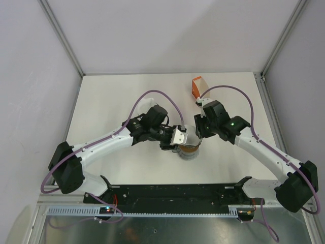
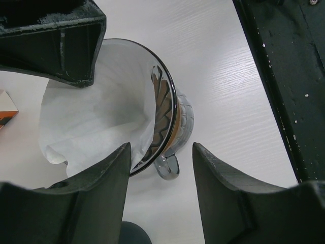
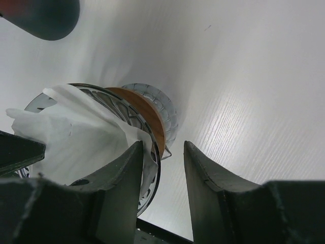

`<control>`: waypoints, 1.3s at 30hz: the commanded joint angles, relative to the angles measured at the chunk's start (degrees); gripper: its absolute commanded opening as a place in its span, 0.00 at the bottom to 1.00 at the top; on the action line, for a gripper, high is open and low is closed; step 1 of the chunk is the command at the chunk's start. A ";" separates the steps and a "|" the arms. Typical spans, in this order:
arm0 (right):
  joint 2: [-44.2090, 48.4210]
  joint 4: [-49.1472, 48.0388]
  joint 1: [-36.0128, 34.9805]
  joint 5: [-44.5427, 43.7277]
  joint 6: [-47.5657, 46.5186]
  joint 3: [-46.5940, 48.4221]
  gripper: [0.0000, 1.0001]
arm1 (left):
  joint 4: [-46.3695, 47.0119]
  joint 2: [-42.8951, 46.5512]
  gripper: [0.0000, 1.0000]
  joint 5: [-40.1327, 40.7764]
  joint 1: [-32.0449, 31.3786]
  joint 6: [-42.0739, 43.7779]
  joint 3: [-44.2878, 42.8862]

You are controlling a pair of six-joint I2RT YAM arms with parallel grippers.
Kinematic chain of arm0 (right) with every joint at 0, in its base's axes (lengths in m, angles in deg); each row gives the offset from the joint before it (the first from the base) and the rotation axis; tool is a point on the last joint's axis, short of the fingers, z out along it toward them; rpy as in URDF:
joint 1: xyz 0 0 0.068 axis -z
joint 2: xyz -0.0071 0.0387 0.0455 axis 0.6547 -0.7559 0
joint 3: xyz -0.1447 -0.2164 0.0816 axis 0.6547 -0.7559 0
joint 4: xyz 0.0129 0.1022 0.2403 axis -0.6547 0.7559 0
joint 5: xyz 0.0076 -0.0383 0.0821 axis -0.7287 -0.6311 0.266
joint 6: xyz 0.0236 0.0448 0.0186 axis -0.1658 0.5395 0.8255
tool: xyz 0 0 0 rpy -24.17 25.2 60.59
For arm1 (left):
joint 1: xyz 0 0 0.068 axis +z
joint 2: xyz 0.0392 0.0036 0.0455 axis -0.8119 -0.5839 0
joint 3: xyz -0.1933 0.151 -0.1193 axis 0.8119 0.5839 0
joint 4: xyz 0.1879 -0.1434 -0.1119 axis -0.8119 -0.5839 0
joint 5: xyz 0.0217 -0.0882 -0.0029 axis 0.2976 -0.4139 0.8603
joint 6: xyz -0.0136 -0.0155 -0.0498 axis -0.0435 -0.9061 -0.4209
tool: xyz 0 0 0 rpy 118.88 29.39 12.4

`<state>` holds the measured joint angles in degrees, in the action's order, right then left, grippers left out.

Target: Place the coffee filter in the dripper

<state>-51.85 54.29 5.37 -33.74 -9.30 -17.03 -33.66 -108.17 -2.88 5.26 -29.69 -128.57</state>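
The glass dripper (image 1: pixel 189 151) with a black rim and wooden collar stands at the table's near middle. The white paper coffee filter (image 2: pixel 96 117) sits opened inside its cone, and its crumpled edge rises above the rim in the right wrist view (image 3: pixel 66 127). My left gripper (image 2: pixel 161 147) is open just above the dripper's handle (image 2: pixel 167 165), holding nothing. My right gripper (image 3: pixel 163 145) is open and astride the dripper's rim (image 3: pixel 152 137), one finger (image 3: pixel 114 173) over the filter inside and the other outside. The right gripper's finger (image 2: pixel 56 40) also shows above the filter.
An orange and white box (image 1: pixel 197 87) stands at the back right of the table, and its corner shows in the left wrist view (image 2: pixel 6 114). The black base rail (image 1: pixel 172 193) runs along the near edge. Both arms crowd over the dripper.
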 commanded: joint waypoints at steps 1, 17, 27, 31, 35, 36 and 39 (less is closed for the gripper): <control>-0.06 0.07 0.48 -1.04 -0.15 -0.71 0.42 | 0.21 -0.48 0.57 0.10 -0.30 -0.73 -1.27; 5.67 -2.35 0.69 0.78 -0.07 0.12 0.44 | -0.59 0.47 0.75 2.08 -0.35 -7.47 -6.55; 5.91 -2.00 0.68 2.00 -0.51 1.74 0.46 | -2.38 1.18 0.78 0.90 -0.29 -7.67 -7.23; 6.23 -2.30 0.69 3.33 -0.40 2.08 0.47 | -3.32 1.60 0.80 -0.01 -0.34 -8.22 -8.21; 6.16 -2.93 0.78 4.47 -0.33 2.37 0.48 | -4.12 1.61 0.82 -1.27 -0.37 -8.73 -9.25; 6.07 -2.88 0.80 4.53 -0.36 2.36 0.48 | -4.23 1.55 0.82 -1.31 -0.33 -8.62 -9.25; 5.37 -2.15 0.70 4.42 -0.52 2.39 0.48 | -4.41 1.49 0.81 -0.74 -0.30 -7.98 -8.75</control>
<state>-47.22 53.61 5.87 -30.09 -9.33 -17.20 -37.31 -108.24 -2.27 5.26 -37.30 -135.47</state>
